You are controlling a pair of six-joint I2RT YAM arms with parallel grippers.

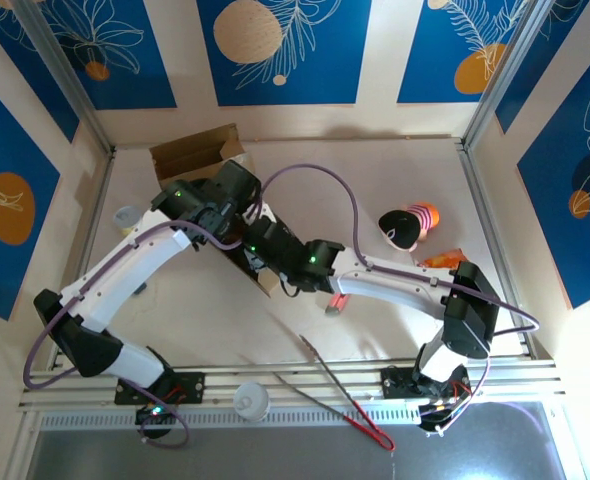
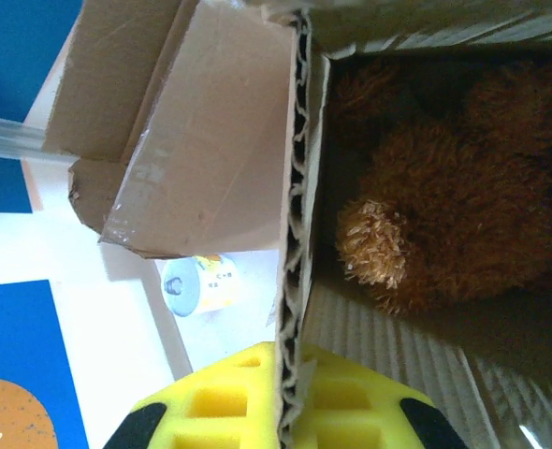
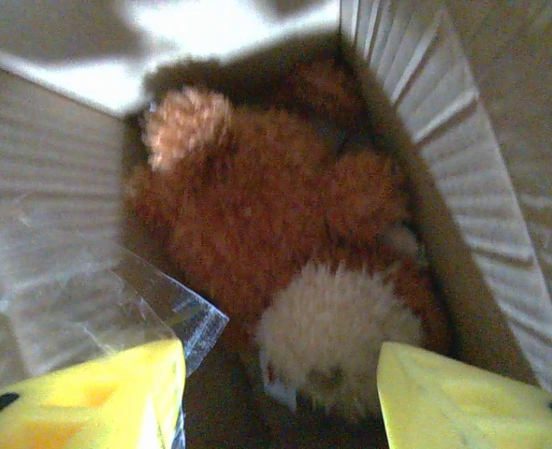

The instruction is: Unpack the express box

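Pinching the box (image 2: 210,159) wall in our left gripper (image 2: 290,400), we hung the right gripper (image 3: 281,393) open over the bear (image 3: 257,224).

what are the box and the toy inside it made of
Box: corrugated cardboard, matte brown; the fluted layers show along its cut edge. Toy: plush, probably synthetic fur; shaggy reddish-brown pile with paler tan patches.

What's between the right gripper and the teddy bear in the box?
Bare gap in the right wrist view: the open right gripper faces the teddy bear inside the box; a clear plastic sheet lies beside one finger.
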